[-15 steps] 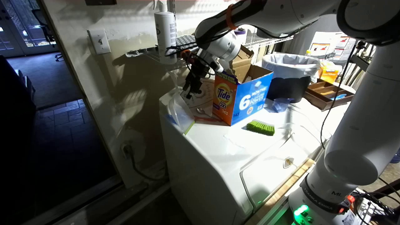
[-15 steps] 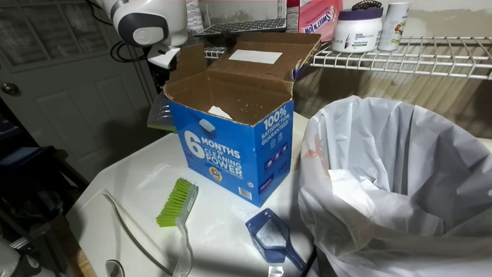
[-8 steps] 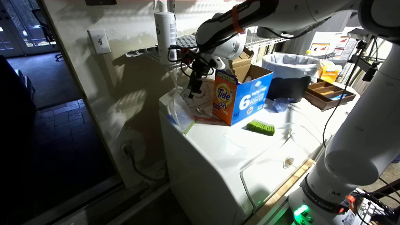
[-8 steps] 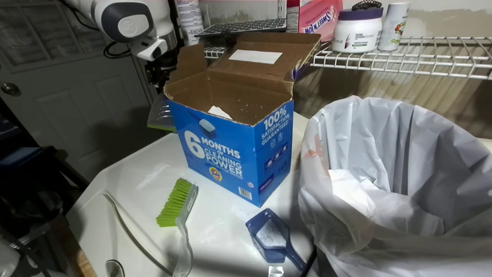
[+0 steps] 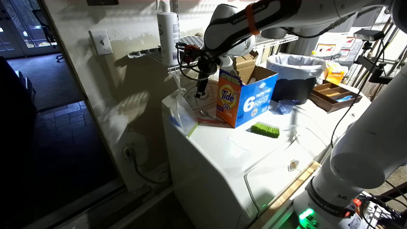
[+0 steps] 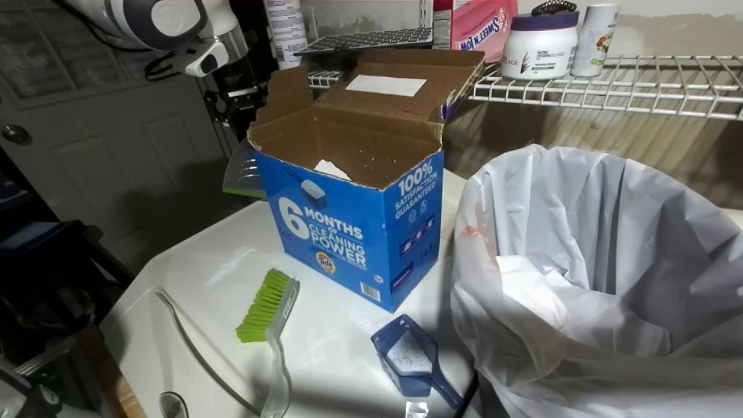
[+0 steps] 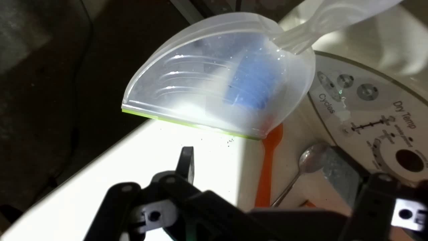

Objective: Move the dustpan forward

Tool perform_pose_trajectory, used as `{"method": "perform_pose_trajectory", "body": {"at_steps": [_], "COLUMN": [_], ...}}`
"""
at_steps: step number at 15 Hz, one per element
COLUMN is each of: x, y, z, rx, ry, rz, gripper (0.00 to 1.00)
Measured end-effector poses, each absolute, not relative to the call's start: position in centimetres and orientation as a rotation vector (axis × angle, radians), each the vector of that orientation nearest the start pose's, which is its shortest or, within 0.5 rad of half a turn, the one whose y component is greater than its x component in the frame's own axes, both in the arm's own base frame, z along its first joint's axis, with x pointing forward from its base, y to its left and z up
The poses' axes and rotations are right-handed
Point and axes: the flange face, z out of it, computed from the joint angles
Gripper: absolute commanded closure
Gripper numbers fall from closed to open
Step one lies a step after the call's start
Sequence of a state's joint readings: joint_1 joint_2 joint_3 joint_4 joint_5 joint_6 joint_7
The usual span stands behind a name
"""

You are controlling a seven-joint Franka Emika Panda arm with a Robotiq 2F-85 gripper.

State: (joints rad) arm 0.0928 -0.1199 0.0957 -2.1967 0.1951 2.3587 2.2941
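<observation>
A: What do the containers hold?

B: In an exterior view, foremost, a blue scoop (image 6: 406, 352), whitish within, and a white bin liner (image 6: 522, 197); behind, an opened Tide carton (image 6: 325, 220) with a white scrap (image 6: 332, 169).

A: And the translucent dustpan (image 7: 200, 77)?

B: Beyond the carton, partly past the edge of the dryer (image 5: 219, 152). The gripper (image 7: 259, 157), near it, is spread wide.

A: The room?

B: Farthest, a panelled door (image 6: 98, 162).

Pale wall (image 5: 133, 19), paint patchy, unevenly lit, with a light switch (image 5: 100, 42). Beside it, dark tiled floor (image 5: 73, 117); bluish light at the glass panes (image 5: 27, 24) further back. In an exterior view, grey panelled door (image 6: 87, 168), white wire shelf (image 6: 638, 109).
</observation>
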Motion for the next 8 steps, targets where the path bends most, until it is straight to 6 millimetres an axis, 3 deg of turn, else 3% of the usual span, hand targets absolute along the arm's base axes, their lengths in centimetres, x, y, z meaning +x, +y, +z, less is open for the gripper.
{"method": "perform_pose_trajectory", "body": {"at_steps": [8], "x": [50.8], "y": [11.8], "z": [47.9], "rx": [-1.157], "ry": [2.593], "rz": [-0.025], "gripper": [0.0]}}
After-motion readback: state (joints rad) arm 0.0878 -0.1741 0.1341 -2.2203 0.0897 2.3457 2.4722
